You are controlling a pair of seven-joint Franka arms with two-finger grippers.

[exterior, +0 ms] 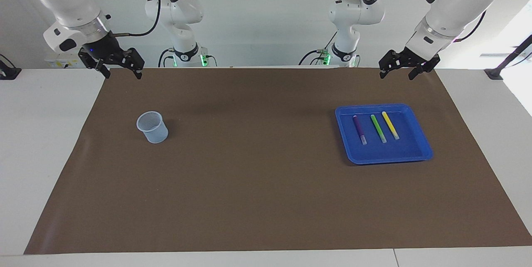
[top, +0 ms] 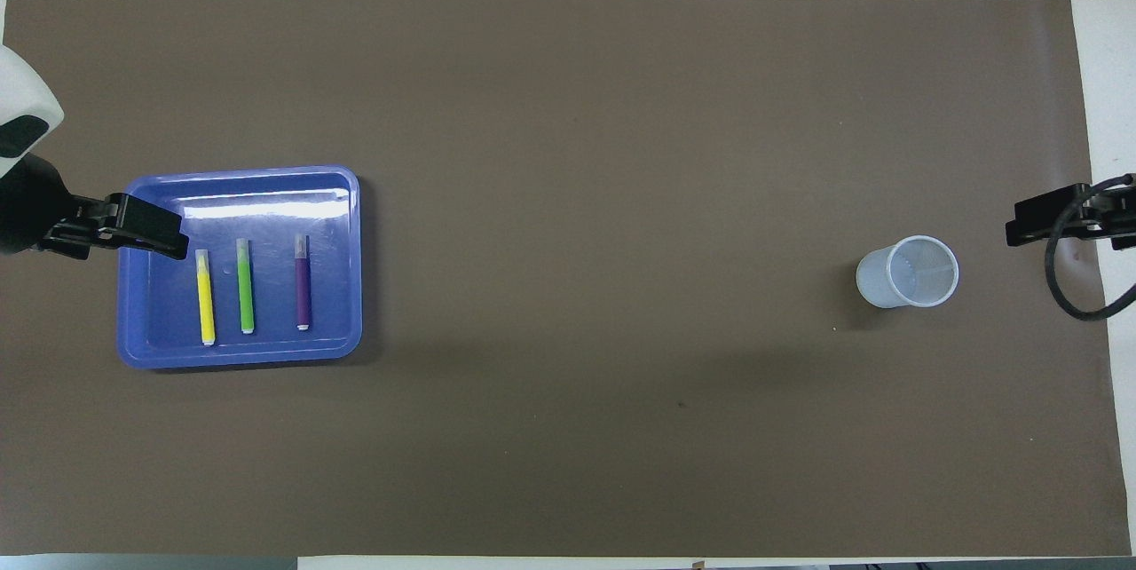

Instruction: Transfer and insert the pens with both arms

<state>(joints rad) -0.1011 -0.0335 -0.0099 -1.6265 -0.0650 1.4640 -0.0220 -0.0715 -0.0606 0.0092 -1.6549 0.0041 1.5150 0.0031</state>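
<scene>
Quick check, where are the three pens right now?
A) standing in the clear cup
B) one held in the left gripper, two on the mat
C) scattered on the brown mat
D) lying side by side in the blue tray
D: the purple pen, green pen and yellow pen lie side by side in the blue tray; the clear cup holds none.

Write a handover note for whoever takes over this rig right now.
Left pincer: open, empty, raised over the brown mat by the left side of the blue plastic tray.
Right pincer: open, empty, waiting over the mat's corner at its own end.
Purple marker pen, green marker pen and yellow marker pen lie side by side in the tray.
Translucent plastic cup stands upright and empty toward the right arm's end.
Done: nothing.
Left: pick, transfer and insert all three pens.
</scene>
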